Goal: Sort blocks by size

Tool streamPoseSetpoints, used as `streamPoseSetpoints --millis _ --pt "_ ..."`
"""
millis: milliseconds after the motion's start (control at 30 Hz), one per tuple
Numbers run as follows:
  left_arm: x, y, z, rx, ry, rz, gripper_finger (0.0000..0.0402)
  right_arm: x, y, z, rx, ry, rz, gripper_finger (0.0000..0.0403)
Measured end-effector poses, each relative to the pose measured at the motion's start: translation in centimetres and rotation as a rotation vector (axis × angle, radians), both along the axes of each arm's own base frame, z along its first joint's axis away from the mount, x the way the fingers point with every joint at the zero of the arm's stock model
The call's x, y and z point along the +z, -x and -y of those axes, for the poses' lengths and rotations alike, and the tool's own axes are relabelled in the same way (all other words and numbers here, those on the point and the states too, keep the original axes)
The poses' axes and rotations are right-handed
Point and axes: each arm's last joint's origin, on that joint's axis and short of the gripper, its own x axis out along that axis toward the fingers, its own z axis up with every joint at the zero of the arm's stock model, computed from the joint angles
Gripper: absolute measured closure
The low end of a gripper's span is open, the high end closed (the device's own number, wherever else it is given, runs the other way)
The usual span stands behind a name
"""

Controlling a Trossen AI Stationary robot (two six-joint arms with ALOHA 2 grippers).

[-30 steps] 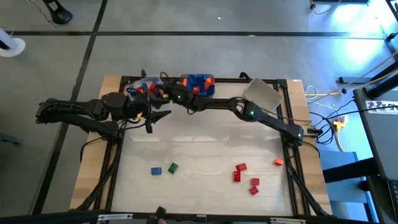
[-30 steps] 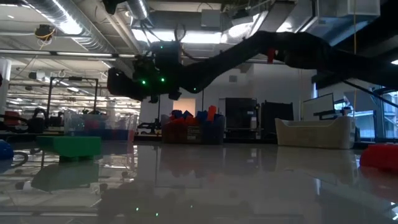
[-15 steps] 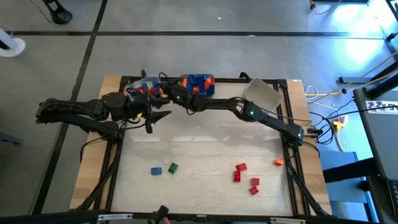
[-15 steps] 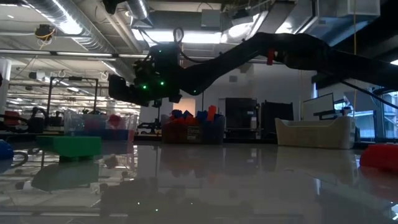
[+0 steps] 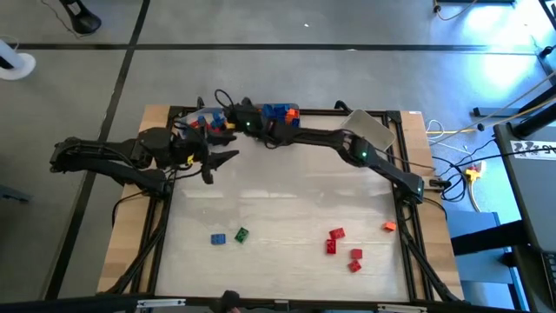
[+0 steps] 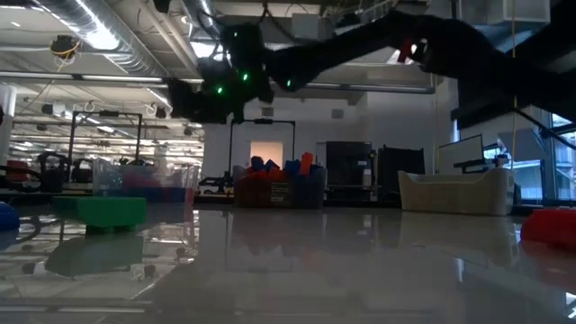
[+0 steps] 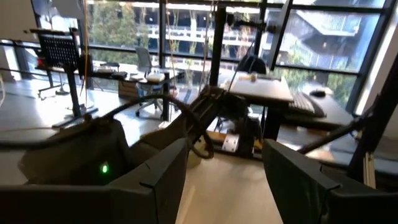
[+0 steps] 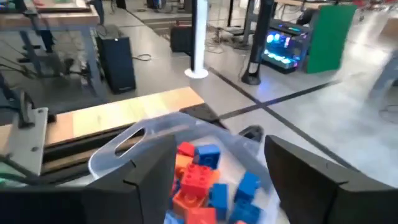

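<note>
Loose blocks lie on the near half of the table: a blue one (image 5: 217, 238), a green one (image 5: 241, 234), several red ones (image 5: 336, 233) and an orange one (image 5: 388, 227). More red, orange and blue blocks (image 8: 202, 174) fill a clear bin (image 5: 201, 123) at the far left. My right gripper (image 8: 217, 149) hovers open above that bin (image 8: 118, 146), its fingers empty. My left gripper (image 5: 224, 160) waits open near the left side, level and above the table, also empty (image 7: 224, 155).
A second bin (image 5: 278, 114) of mostly blue blocks stands at the far edge, and an empty pale bin (image 5: 366, 132) sits to its right. My right arm (image 5: 347, 148) stretches across the far part of the table. The middle of the table (image 5: 287, 196) is bare.
My right gripper has risen and gone a little toward the far edge, staying above the clear bin. My left arm has kept still.
</note>
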Motion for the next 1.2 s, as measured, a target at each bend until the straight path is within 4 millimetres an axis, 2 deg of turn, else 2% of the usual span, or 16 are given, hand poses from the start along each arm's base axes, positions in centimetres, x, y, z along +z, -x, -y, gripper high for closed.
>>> streamPoseSetpoints --millis 167,400,533,733,900,1000,1200 --pt "0.0 0.0 0.0 0.0 0.005 0.001 0.0205 3.9 1.7 -0.3 -0.05 0.039 -0.094 0.0163" --pt "0.0 0.0 0.0 0.0 0.009 0.004 0.0205 9.8 5.5 -1.2 -0.058 0.08 -0.261 0.0163" --pt "0.0 0.0 0.0 0.0 0.006 0.0 0.0205 13.1 7.9 -2.6 -0.044 0.075 -0.314 0.0163" --pt "-0.5 -0.1 0.0 0.0 0.004 -0.05 0.0205 17.5 12.0 -6.3 0.0 0.075 -0.415 0.0163" --pt "-1.5 -0.4 0.0 -0.001 -0.003 -0.116 0.0205 20.9 16.3 -9.8 -0.003 0.089 -0.497 0.0163" --pt "-2.4 -0.8 0.1 -0.013 -0.006 -0.144 0.0205 21.8 18.5 -12.0 0.032 0.053 -0.562 0.0163" --pt "-4.7 -2.2 0.4 -0.022 0.03 -0.226 0.0205 21.8 22.1 -16.8 0.087 -0.024 -0.72 0.0163"
